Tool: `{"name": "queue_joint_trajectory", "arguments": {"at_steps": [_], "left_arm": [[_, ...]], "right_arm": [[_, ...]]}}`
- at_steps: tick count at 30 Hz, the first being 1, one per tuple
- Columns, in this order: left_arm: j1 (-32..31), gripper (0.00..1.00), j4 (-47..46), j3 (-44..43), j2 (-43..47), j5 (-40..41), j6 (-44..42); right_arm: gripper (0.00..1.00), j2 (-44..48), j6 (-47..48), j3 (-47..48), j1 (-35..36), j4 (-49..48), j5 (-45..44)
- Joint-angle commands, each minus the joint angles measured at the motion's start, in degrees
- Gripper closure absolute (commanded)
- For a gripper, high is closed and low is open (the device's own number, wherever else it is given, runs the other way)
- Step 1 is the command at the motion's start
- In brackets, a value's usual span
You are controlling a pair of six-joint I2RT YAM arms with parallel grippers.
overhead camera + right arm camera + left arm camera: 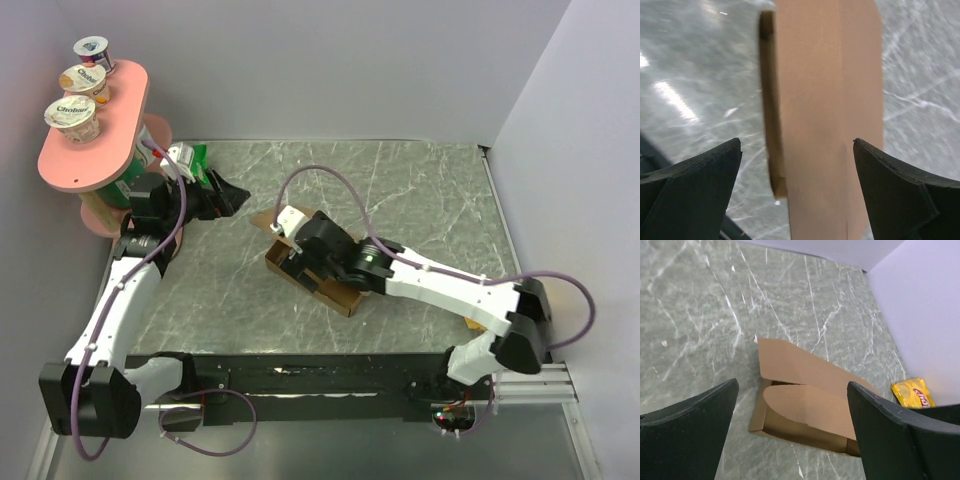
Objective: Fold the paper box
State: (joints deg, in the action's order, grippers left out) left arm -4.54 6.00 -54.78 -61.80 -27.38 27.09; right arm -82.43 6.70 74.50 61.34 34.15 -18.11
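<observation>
1. The table (420,190) has a grey-green, marble-patterned top with pale veins running across it. It reflects light in bright streaks in the right wrist view.
2. Plain pale lavender walls enclose it: a far wall (350,70) and a right wall (570,150), which meet at the far right corner.
3. A black rail (320,375) runs along the near edge, where both arm bases sit.
4. At the far left, a pink oval shelf (95,150) stands raised above the table and carries three yogurt cups (72,117) in a row.
5. A green packet (200,160) lies just beside the shelf. A yellow packet (914,392) lies on the table against the right wall.
6. The paper box (338,296) lies on the table near its middle, partly formed, with a rounded flap raised above a shallow tray.
7. The left gripper (235,195) hangs left of the box and well apart from it, with its claw spread wide and holding nothing.
8. The right gripper (797,141) is directly over the box, its claw spread wide on either side of a cardboard panel. The blurred view does not show whether they touch.
</observation>
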Motion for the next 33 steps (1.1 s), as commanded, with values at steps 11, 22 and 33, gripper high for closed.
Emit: {"name": "queue_joint_trajectory", "arguments": {"at_steps": [11,22,33], "left_arm": [[1.2,0.04,-5.56,5.56,0.27,-3.04,0.06],[-0.47,0.03,-30.78,22.78,4.15,-5.5,6.05],[-6.28,0.03,-41.67,28.06,2.39,-3.91,-2.21]], "right_arm": [[0.46,-5.38,5.08,6.01,-5.52,1.01,-3.71],[0.75,0.87,12.54,2.84,-15.02,-0.75,17.84],[0.79,1.49,15.71,8.1,-25.04,2.41,39.1]]}}
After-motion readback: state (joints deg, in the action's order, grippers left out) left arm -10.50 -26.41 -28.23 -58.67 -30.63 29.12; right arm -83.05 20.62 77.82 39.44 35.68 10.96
